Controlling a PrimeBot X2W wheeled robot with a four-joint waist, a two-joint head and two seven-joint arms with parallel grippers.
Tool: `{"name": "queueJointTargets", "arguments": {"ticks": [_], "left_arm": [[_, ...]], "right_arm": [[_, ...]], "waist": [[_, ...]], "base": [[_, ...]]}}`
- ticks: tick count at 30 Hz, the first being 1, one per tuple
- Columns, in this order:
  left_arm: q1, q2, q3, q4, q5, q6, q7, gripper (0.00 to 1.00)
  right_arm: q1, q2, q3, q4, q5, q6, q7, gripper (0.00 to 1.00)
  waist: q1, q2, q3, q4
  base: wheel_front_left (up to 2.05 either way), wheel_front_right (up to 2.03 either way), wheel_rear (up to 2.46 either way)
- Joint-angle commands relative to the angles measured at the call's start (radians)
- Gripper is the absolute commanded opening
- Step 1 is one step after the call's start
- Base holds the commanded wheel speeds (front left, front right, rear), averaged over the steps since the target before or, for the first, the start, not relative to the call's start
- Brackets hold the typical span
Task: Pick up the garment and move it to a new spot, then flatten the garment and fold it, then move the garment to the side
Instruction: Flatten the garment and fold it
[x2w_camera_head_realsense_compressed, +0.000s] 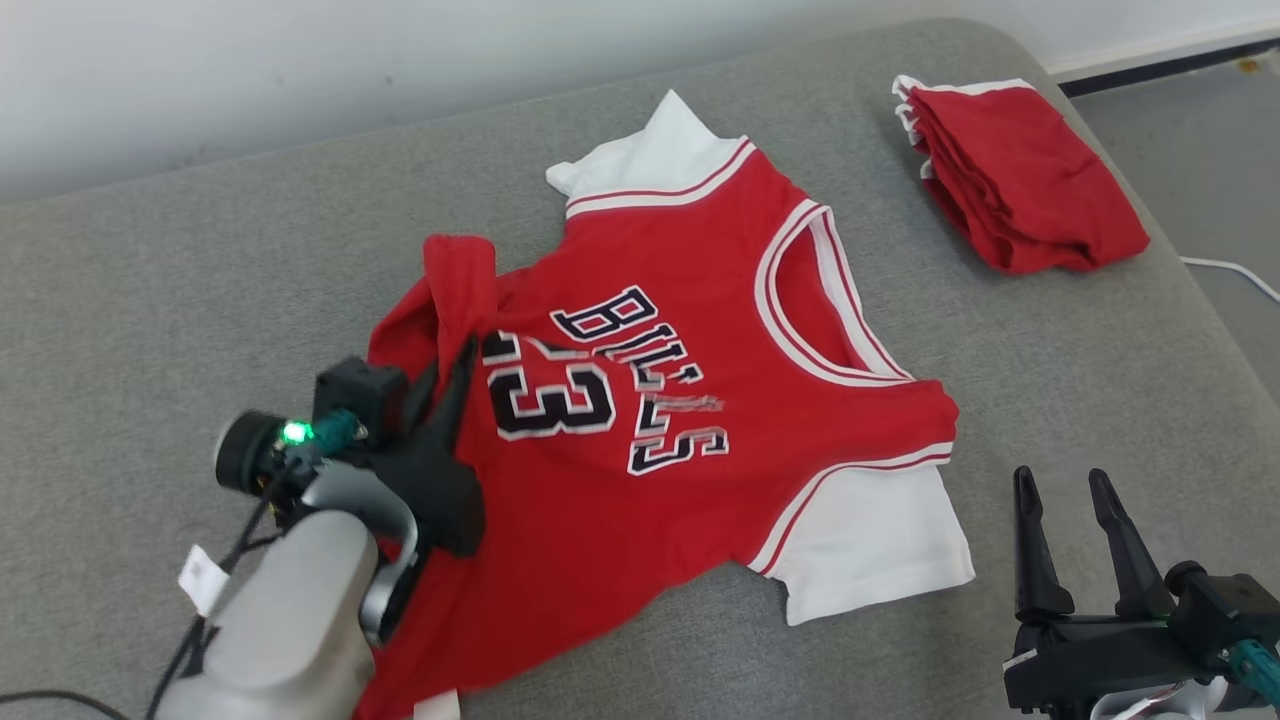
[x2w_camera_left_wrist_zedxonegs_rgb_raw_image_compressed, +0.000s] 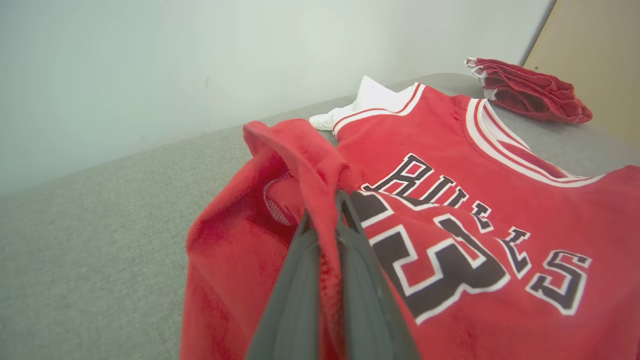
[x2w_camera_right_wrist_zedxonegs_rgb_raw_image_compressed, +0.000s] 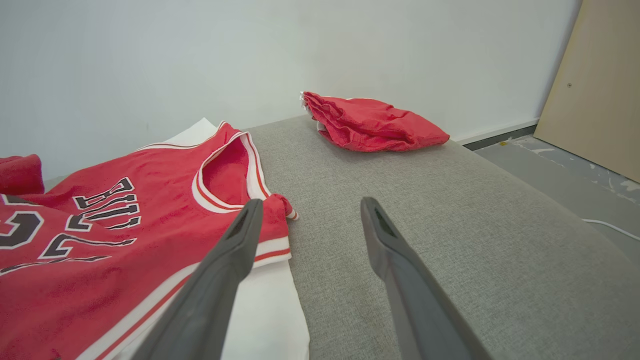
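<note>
On the left, your left gripper (x2w_camera_left_wrist_zedxonegs_rgb_raw_image_compressed: 325, 210) was pinched narrow on a raised ridge of red cloth at the left end of the jersey (x2w_camera_head_realsense_compressed: 700, 330). There the hem flap (x2w_camera_head_realsense_compressed: 460, 275) lay doubled back over the numbers. The jersey itself lay face up across the middle of the grey cushion (x2w_camera_head_realsense_compressed: 200, 280), neckline to the right and mostly spread. I judged you to be in the flattening step, with the fold not yet begun.

The next move called for drawing that pinched ridge out to the left and low, so the flap would unroll without dragging the whole jersey along. You could not tell from the wrist view whether one layer or both sat between the fingers. The pale forearm covered the jersey's near-left corner, and the frame edge cut off its near hem.

To the right, your right gripper (x2w_camera_head_realsense_compressed: 1060, 478) hung wide and empty, just beside the near white sleeve (x2w_camera_head_realsense_compressed: 870, 540) and well placed to pin it. At the far right, a folded red garment (x2w_camera_head_realsense_compressed: 1020, 185) lay well apart, its layers too bunched to identify.
</note>
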Motion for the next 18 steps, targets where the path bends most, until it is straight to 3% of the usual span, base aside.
{"name": "queueJointTargets", "arguments": {"ticks": [1, 12, 13, 14, 15, 16, 18], "left_arm": [[-0.029, 0.013, 0.009, -0.016, -0.008, -0.006, -0.007, 0.00], [-0.123, 0.163, 0.045, -0.048, -0.028, -0.062, 0.070, 0.00], [-0.113, 0.174, 0.049, -0.040, -0.033, -0.066, 0.075, 0.18], [-0.107, 0.189, 0.047, -0.032, -0.024, -0.066, 0.073, 0.47], [-0.100, 0.200, 0.049, -0.021, -0.023, -0.068, 0.067, 0.86], [-0.091, 0.208, 0.049, -0.011, -0.023, -0.068, 0.062, 1.00], [-0.079, 0.210, 0.053, 0.002, -0.028, -0.062, 0.044, 1.00]], "right_arm": [[0.010, -0.002, -0.002, -0.003, -0.006, -0.003, -0.005, 1.00], [-0.023, -0.012, 0.021, 0.001, 0.005, -0.003, -0.005, 1.00], [-0.022, -0.012, 0.019, 0.003, 0.007, -0.003, -0.005, 1.00], [-0.021, -0.012, 0.018, 0.005, 0.009, -0.003, -0.005, 1.00], [-0.021, -0.011, 0.018, 0.006, 0.010, -0.003, -0.005, 1.00], [-0.020, -0.009, 0.018, 0.006, 0.011, -0.003, -0.005, 1.00], [-0.012, -0.005, 0.017, 0.007, 0.007, -0.003, -0.005, 1.00]], "waist": [[-0.0001, -0.0001, -0.009, 0.019], [-0.0001, -0.0001, 0.009, 0.024], [-0.0001, -0.0001, 0.012, 0.022], [-0.0001, -0.0001, 0.014, 0.019], [-0.0001, -0.0001, 0.015, 0.017], [-0.0001, -0.0001, 0.016, 0.016], [-0.0001, -0.0001, 0.014, 0.017]], "base": [[0.00, 0.00, 0.00], [0.00, 0.00, 0.00], [0.00, 0.00, 0.00], [0.00, 0.00, 0.00], [0.00, 0.00, 0.00], [0.00, 0.00, 0.00], [0.00, 0.00, 0.00]]}}
